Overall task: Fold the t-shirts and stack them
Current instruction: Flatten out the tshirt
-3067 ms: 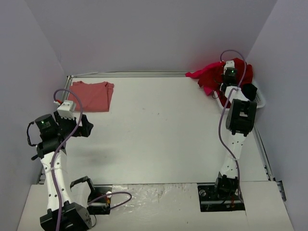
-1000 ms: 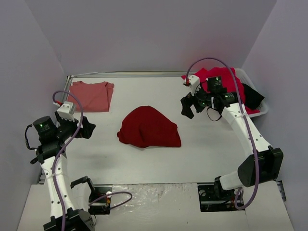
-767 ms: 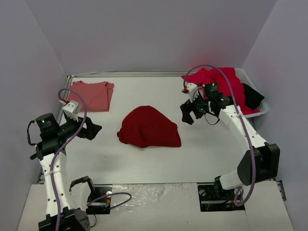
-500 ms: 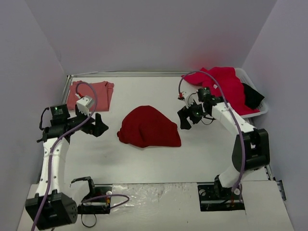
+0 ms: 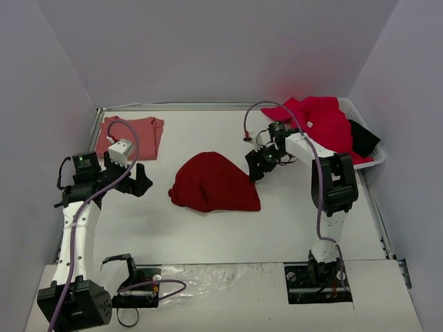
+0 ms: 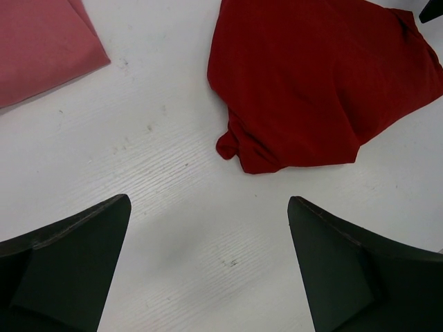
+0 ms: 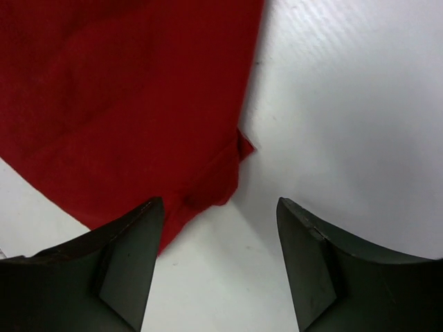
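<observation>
The dark crimson t-shirt lay in a loose, rumpled mound near the middle of the white surface, unfolded, with a bunched corner at its near left edge. The salmon-pink t-shirt sat folded flat in the far left corner, well apart from the crimson one. The raspberry t-shirt was heaped over the white basket at the far right, spilling over its left rim onto the surface, with a black item beside it in the basket.

The right end effector hung just over the far right edge of the crimson t-shirt. Its wrist view showed the two fingers spread apart, with a small pointed corner of the red cloth and bare surface between them, and nothing gripped. Whether the fingertips touched the cloth could not be told.

The left end effector hovered to the left of the crimson t-shirt, between it and the salmon-pink one, aimed toward the mound. Its fingers were also wide apart and held nothing, with only bare surface between them
</observation>
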Tool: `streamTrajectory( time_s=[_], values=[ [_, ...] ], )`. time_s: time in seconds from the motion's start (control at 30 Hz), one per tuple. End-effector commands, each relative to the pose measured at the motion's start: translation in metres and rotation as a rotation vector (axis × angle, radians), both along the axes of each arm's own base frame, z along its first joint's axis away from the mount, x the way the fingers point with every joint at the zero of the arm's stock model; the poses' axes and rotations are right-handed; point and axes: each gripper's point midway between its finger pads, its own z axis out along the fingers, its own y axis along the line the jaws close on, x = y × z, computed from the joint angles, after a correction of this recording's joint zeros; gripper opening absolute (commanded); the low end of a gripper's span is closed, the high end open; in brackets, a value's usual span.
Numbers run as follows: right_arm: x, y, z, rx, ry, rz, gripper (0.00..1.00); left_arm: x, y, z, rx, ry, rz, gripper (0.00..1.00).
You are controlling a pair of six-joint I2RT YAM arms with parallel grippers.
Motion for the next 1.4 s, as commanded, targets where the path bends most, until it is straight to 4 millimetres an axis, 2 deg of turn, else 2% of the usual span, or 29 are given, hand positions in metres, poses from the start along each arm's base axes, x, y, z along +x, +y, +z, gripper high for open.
streamTrajectory(
  time_s=[0.0, 0.17, 0.3, 0.33, 0.4, 0.43, 0.5, 0.6, 0.67, 0.7, 0.8, 0.83, 0.9, 0.93, 1.0, 1.03, 1.07, 1.2, 1.27, 1.37],
  values=[
    [-0.028, 0.02, -0.002, 0.037, 0.109, 0.093, 0.62, 0.008, 0.004, 0.004, 0.016, -0.019, 0.009, 0.97],
    [-0.046, 0.032, -0.011, 0.039, 0.153, 0.165, 0.58, 0.009, 0.004, 0.003, 0.015, -0.017, 0.007, 0.97],
    [-0.049, 0.033, -0.018, 0.008, 0.159, 0.177, 0.31, 0.008, 0.004, 0.003, 0.016, -0.02, 0.007, 0.97],
    [-0.048, 0.033, -0.019, 0.002, 0.157, 0.176, 0.19, 0.008, 0.004, 0.003, 0.016, -0.02, 0.007, 0.97],
    [-0.044, 0.031, -0.017, -0.011, 0.138, 0.169, 0.13, 0.008, 0.003, 0.002, 0.012, -0.018, 0.004, 0.97],
    [-0.04, 0.03, -0.014, -0.023, 0.12, 0.168, 0.0, 0.008, 0.002, 0.002, 0.008, -0.015, 0.001, 0.96],
    [-0.032, 0.028, -0.005, -0.038, 0.084, 0.155, 0.0, 0.01, 0.002, 0.0, 0.001, -0.001, 0.001, 0.95],
    [-0.011, 0.024, 0.024, -0.039, -0.006, 0.119, 0.0, 0.012, -0.003, 0.0, -0.013, 0.009, -0.022, 0.94],
    [-0.001, 0.017, 0.052, -0.016, -0.061, 0.09, 0.0, 0.011, -0.01, -0.002, -0.03, 0.029, -0.049, 0.94],
    [0.006, 0.016, 0.074, 0.007, -0.112, 0.082, 0.0, 0.013, -0.014, -0.007, -0.045, 0.057, -0.062, 0.94],
    [0.013, 0.001, 0.099, 0.029, -0.172, 0.04, 0.0, 0.018, -0.026, -0.02, -0.072, 0.134, -0.101, 0.94],
    [0.013, -0.004, 0.1, 0.029, -0.177, 0.035, 0.0, 0.022, -0.03, -0.02, -0.075, 0.145, -0.116, 0.94],
    [0.014, -0.015, 0.1, 0.028, -0.177, 0.01, 0.0, 0.026, -0.045, -0.033, -0.094, 0.215, -0.149, 0.94],
    [0.011, -0.019, 0.095, 0.029, -0.162, 0.004, 0.0, 0.031, -0.052, -0.032, -0.119, 0.218, -0.166, 0.94],
    [0.011, -0.029, 0.09, 0.027, -0.149, -0.011, 0.0, 0.036, -0.067, -0.043, -0.171, 0.283, -0.183, 0.94],
    [0.008, -0.033, 0.084, 0.029, -0.131, -0.018, 0.0, 0.036, -0.083, -0.048, -0.202, 0.312, -0.237, 0.94],
    [0.006, -0.033, 0.082, 0.035, -0.127, -0.012, 0.0, 0.039, -0.085, -0.053, -0.212, 0.325, -0.244, 0.94],
    [0.0, -0.034, 0.071, 0.057, -0.089, -0.011, 0.0, 0.037, -0.114, -0.079, -0.177, 0.414, -0.33, 0.94],
    [-0.001, -0.033, 0.067, 0.062, -0.077, -0.009, 0.0, 0.043, -0.121, -0.09, -0.176, 0.443, -0.333, 0.94],
    [0.0, -0.034, 0.063, 0.057, -0.068, -0.01, 0.0, 0.057, -0.138, -0.095, -0.22, 0.454, -0.323, 0.94]
  ],
)
